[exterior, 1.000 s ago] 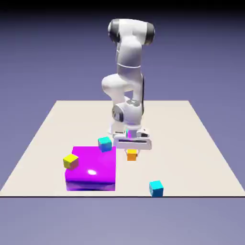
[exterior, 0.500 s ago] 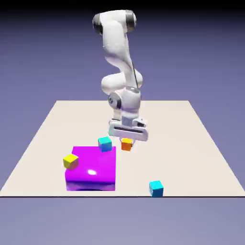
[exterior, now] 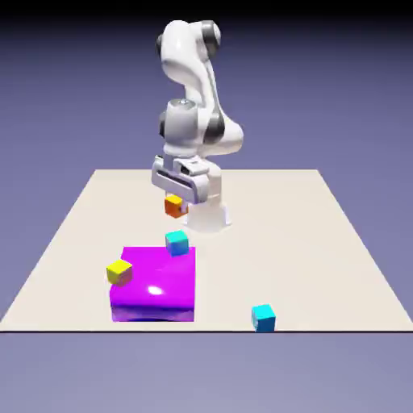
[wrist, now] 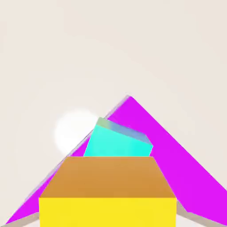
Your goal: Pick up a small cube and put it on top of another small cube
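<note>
— Tool [exterior: 175,204] status?
— Clamped on the small orange cube [exterior: 173,206], held in the air above the surface [exterior: 323,242]; no lettering on it that I can read.
— What does the hand view show past it?
— The orange cube [wrist: 107,190] fills the bottom; beyond it a cyan cube [wrist: 117,142] sits on the magenta block [wrist: 177,155].
— Others?
— A yellow cube [exterior: 119,272] at the block's corner toward the exterior view's left, another cyan cube [exterior: 262,317] near the front edge.

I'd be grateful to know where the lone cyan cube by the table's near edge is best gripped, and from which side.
Two opposite side faces of the cyan cube, from straight above: it sits flat on the table, with nothing beside it.
</note>
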Tool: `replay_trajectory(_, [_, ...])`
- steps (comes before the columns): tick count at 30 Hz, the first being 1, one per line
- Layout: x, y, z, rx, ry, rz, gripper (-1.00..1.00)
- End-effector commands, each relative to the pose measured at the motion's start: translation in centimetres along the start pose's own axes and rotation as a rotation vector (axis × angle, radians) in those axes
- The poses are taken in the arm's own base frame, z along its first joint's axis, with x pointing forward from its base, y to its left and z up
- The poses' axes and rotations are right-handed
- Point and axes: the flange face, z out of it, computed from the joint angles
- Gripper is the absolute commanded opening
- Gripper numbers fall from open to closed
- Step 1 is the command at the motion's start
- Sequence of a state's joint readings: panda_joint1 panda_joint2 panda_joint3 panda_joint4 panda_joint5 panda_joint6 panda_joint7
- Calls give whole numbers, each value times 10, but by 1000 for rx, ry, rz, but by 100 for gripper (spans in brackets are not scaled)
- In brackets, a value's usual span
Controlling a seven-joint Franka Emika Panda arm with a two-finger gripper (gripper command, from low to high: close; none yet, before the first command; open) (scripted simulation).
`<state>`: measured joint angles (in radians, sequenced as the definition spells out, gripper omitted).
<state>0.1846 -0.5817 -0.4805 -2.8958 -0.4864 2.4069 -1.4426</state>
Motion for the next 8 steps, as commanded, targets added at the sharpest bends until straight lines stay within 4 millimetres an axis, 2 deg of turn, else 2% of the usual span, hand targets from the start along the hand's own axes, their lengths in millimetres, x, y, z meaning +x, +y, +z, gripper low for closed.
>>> replay_trajectory(1, [0,0,11,-1,1,0,-100])
replay_trajectory(5, [1,-3,48,-1,2,0,-100])
replay_trajectory(6, [1,-3,48,-1,2,0,100])
replay_trajectory(7, [1,-3,48,-1,2,0,100])
replay_trajectory(8, [1,-2,38,-1,2,0,100])
